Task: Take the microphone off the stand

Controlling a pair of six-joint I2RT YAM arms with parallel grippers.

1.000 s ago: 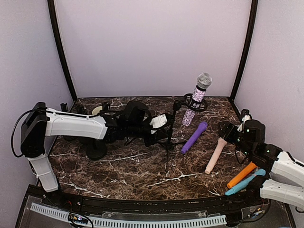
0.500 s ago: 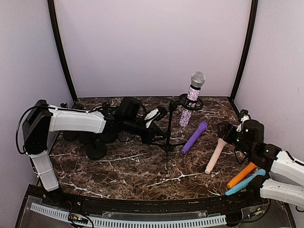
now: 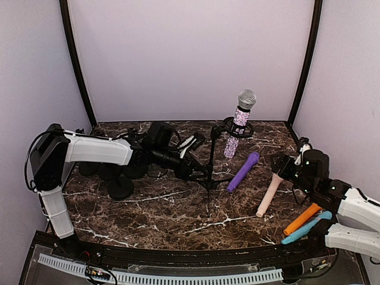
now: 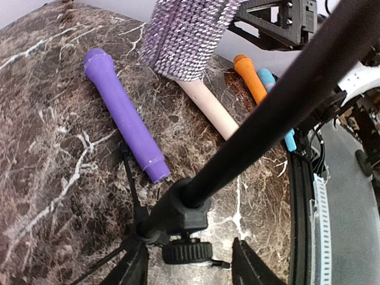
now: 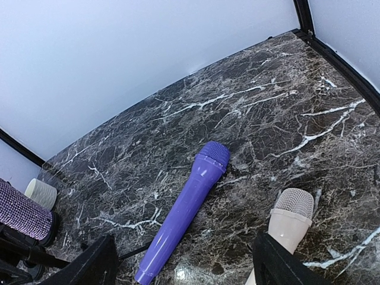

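Plainly, I saw my left tool [image 4: 190, 265] parted around the stand [image 4: 261, 119], which held the microphone [image 3: 240, 123]; my right tool [image 5: 187, 261] hung open, empty.

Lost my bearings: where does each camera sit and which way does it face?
Top external: above and behind, looking down at the table; left arm, right arm show.
Left wrist: low by the stand, facing right; left fingers at bottom.
Right wrist: near right edge, facing back-left; right fingers in bottom corners.
Shared: all see the purple mic.
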